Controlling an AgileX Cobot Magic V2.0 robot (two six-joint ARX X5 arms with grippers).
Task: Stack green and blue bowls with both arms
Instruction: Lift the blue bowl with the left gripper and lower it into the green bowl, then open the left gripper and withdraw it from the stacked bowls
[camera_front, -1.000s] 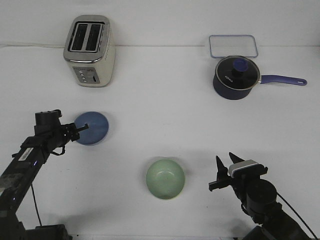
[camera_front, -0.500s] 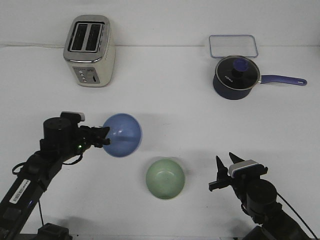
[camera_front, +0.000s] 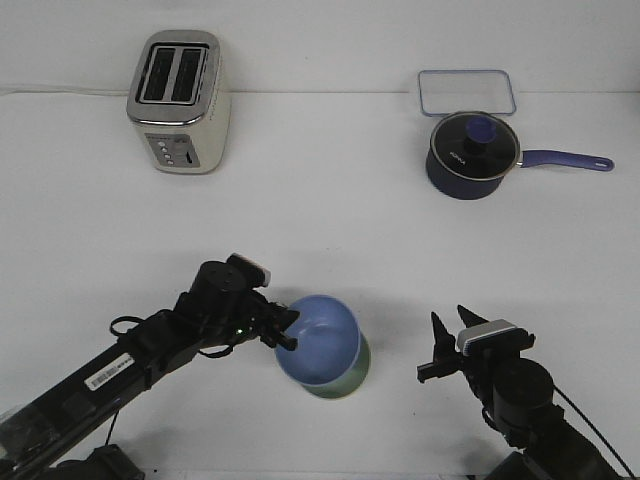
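Nearly done: left gripper (camera_front: 287, 333) grips the matte periwinkle-blue bowl (camera_front: 320, 342) directly over the pale sage-green bowl (camera_front: 345, 383); release remains. Right gripper (camera_front: 445, 350) stands open, idle.

A cream toaster (camera_front: 180, 100), lidded saucepan (camera_front: 475, 153), and clear container (camera_front: 467, 91) stand on the table (camera_front: 320, 220).

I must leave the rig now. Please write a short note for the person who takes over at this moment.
Left gripper: shut on the blue bowl at its rim, holding it over the green bowl.
Right gripper: open, holding nothing, to the right of the bowls.
Done: blue bowl picked up and carried above the green one.
Left: confirm it is seated, release, withdraw the left arm.
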